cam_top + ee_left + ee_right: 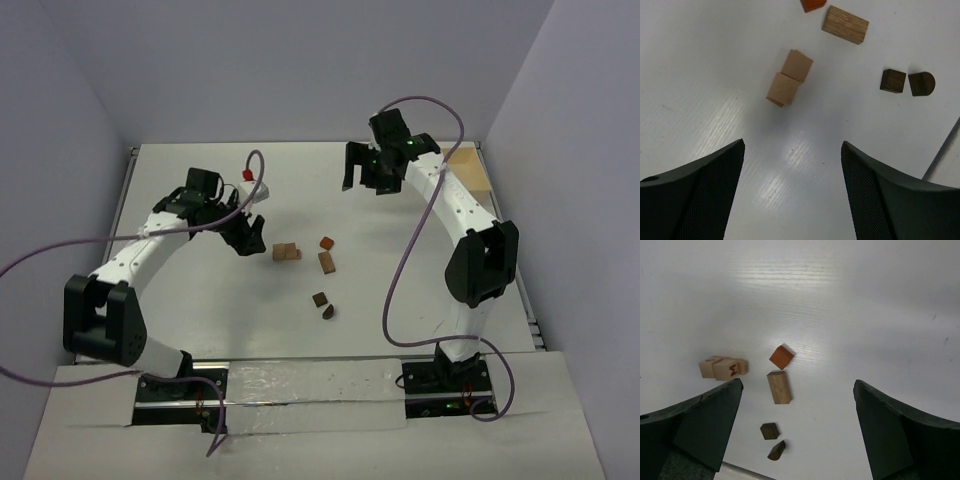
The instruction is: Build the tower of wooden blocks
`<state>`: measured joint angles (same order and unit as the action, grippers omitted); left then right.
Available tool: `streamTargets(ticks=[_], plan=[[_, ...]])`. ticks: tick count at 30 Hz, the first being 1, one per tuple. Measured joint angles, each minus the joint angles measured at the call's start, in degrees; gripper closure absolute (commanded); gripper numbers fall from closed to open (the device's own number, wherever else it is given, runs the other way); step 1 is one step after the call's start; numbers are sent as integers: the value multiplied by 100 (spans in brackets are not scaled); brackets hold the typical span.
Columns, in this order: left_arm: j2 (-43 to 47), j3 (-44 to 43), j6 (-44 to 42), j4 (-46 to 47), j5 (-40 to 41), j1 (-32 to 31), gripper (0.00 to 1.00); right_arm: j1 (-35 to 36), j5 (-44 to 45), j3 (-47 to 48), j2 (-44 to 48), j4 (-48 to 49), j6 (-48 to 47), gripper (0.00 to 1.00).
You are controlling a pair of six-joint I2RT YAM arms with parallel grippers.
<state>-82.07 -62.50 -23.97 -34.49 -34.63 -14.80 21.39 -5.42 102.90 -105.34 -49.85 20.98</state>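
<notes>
The wood blocks lie loose on the white table, not stacked into a tower. Two light tan cubes [286, 252] [790, 77] [722, 367] touch side by side. To their right are an orange cube [327, 242] [781, 357] and a longer brown block [327, 262] [845, 24] [778, 387]. Nearer the arms sit a dark brown cube [319, 298] [892, 80] and a dark half-round piece [328, 311] [921, 83]. My left gripper [245, 235] [793, 145] hovers just left of the tan cubes, open and holding nothing. My right gripper [365, 170] [797, 384] hangs open behind the blocks, also with nothing in it.
A pale wooden board [470, 168] lies at the back right, partly behind the right arm. A small white part with a red tip [248, 180] sits on the left arm's wrist. Grey walls close in the table on the left, back and right.
</notes>
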Motion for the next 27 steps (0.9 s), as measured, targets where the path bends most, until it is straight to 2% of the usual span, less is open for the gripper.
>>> streamTargets(ticks=[5,7,11,20,27], plan=[[-997,-681,-508,-350,107,-536,12,-421,-357,-114,0,-137,-321,0],[-1297,-892,-637,-446,163,-661,8,-495,-495,-132,12,-216,-437,0],[-1885,-1338,-990,-772,318,-770,8,-603,-671,-322,98,-285,-656,0],[-2302,-1480,-1717,-906,941,-1158,12,-634,-920,-397,114,-356,-762,0],[-2728,-1759,-2122,-907,1123,-1249,13,-634,-1032,-397,114,-379,-764,0]])
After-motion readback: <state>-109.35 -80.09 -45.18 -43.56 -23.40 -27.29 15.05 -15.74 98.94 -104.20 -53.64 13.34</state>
